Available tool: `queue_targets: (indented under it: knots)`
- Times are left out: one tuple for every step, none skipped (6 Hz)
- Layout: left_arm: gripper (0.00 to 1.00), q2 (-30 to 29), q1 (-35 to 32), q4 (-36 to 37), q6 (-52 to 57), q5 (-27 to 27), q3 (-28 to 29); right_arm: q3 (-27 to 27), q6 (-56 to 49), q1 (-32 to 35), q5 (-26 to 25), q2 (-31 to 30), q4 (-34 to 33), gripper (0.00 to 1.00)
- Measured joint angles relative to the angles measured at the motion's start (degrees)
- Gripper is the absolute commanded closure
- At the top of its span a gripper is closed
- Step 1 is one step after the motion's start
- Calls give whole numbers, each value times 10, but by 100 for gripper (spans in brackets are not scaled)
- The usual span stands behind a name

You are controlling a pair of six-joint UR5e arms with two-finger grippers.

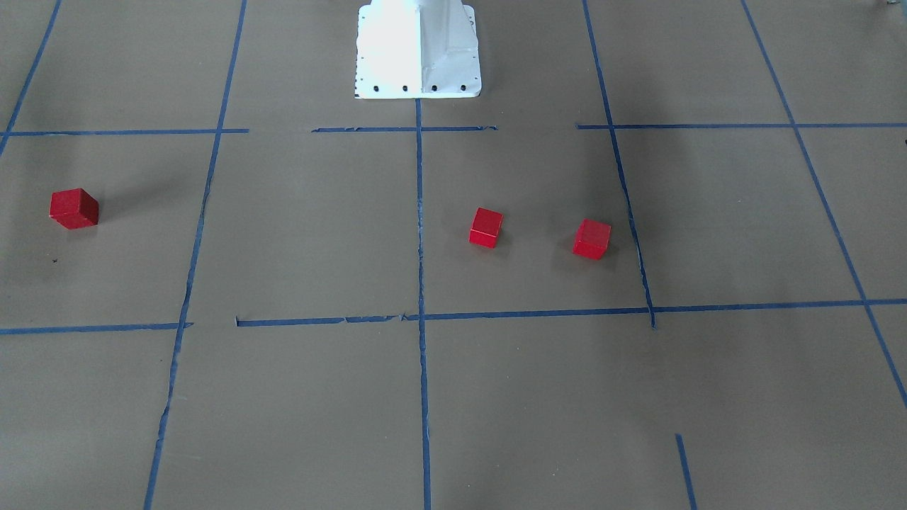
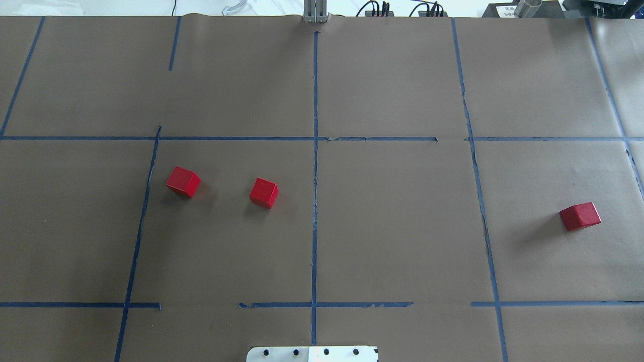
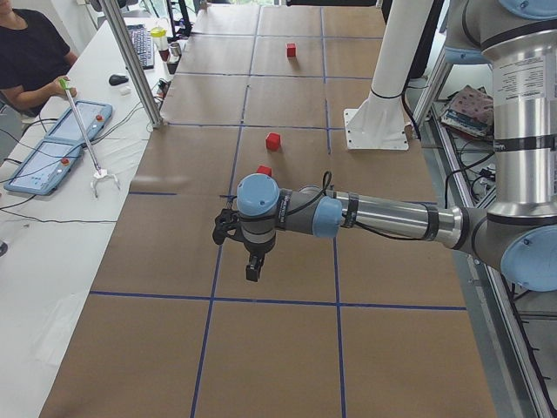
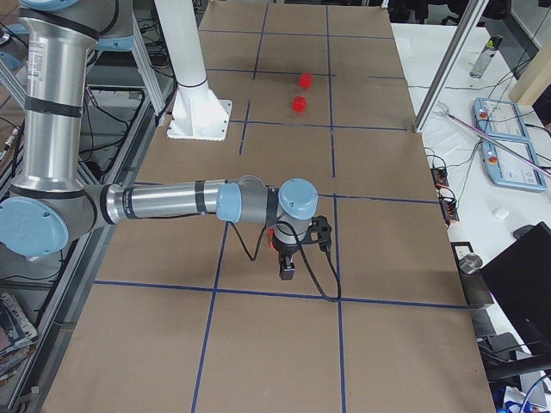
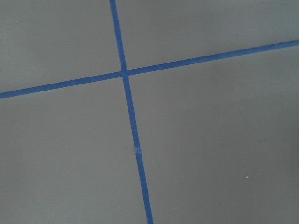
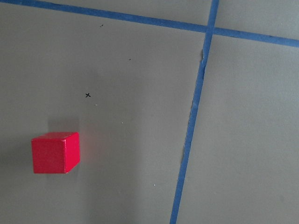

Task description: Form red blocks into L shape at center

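Three red blocks lie apart on the brown paper. Two sit left of the center tape line: one close to it, one further left. The third lies far to the right and shows in the right wrist view. In the front view they are here, here and here. My left gripper hangs over the table's left end and sees only tape. My right gripper hangs beside the far-right block. I cannot tell whether either is open or shut.
The white robot base stands at the near edge on the center line. An operator sits at a side table with tablets. A metal post stands at the table's far edge.
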Motion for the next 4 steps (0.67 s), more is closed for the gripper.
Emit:
queue_targets:
  knots:
    - [0, 0, 1, -2, 2, 0, 2, 1, 1, 0, 0, -1, 0, 0]
    - [0, 1, 1, -6, 3, 5, 3, 1, 1, 0, 0, -1, -1, 0]
    - [0, 3, 2, -7, 3, 6, 4, 1, 1, 0, 0, -1, -1, 0]
    - [0, 4, 2, -7, 3, 6, 5, 1, 1, 0, 0, -1, -1, 0]
